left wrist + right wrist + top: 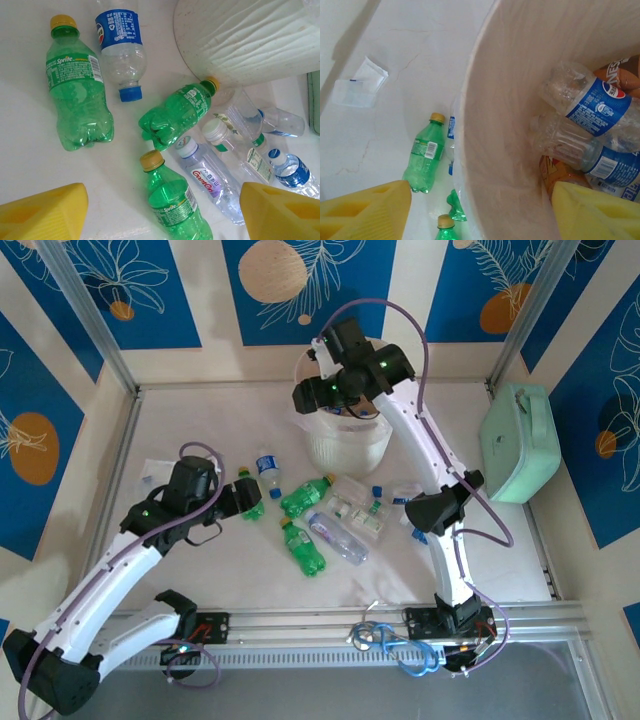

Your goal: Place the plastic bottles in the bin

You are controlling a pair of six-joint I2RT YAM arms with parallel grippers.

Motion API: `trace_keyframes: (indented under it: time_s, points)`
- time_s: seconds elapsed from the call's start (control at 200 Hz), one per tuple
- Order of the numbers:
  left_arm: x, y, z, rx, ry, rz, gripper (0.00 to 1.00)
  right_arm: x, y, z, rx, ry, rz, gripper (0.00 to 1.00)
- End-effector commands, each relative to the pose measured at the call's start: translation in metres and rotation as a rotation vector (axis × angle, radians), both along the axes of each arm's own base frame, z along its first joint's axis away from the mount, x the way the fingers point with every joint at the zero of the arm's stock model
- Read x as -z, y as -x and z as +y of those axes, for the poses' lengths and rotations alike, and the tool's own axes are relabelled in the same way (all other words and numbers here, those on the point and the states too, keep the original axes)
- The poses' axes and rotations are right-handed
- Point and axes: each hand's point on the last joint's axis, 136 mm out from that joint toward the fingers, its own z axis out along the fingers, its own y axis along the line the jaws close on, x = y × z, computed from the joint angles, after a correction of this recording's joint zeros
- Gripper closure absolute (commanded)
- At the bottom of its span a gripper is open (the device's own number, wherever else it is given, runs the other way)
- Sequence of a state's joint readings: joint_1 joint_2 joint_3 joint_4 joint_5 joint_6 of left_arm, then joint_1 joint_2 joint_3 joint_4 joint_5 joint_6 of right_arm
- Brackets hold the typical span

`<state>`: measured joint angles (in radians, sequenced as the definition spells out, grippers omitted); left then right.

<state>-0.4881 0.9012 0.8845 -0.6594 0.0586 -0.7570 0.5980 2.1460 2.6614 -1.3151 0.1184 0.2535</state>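
White surface (480,560) carries scattered bottles (303,548) by my left gripper (162,215), jaws released; my right gripper (480,212) hangs over the bin (350,452), jaws released.

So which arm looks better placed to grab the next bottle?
Left, probably. The left end effector hovers open right by the green bottles lying on the table; the right end effector is open above the bin, away from them.

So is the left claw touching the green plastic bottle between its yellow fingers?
Apart. Left wrist view: wide gaps separate the green yellow-capped plastic bottle from both fingers of the left gripper.
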Motion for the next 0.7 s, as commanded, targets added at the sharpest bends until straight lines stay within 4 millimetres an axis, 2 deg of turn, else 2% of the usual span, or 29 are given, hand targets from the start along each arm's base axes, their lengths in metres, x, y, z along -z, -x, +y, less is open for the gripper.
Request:
trace_keyframes:
  time_s: [0.0,0.17,0.3,0.62,0.695]
  points:
    - [0.005,-0.001,0.004,-0.003,-0.018,0.004,0.21,0.004,0.002,0.013,-0.063,-0.006,-0.003,0.33]
    - [0.009,-0.001,0.004,-0.005,-0.013,0.009,0.21,0.019,0.002,0.019,-0.064,0.024,0.018,0.41]
    - [0.010,-0.001,0.004,-0.006,-0.011,0.010,0.21,0.023,0.002,0.023,-0.069,0.041,0.010,0.48]
    - [0.008,-0.002,0.007,-0.015,-0.008,0.003,0.22,0.011,0.017,0.037,-0.109,0.040,-0.030,0.74]
    - [0.008,-0.002,0.007,-0.015,-0.004,0.004,0.22,0.006,0.021,0.039,-0.113,0.037,-0.037,0.76]
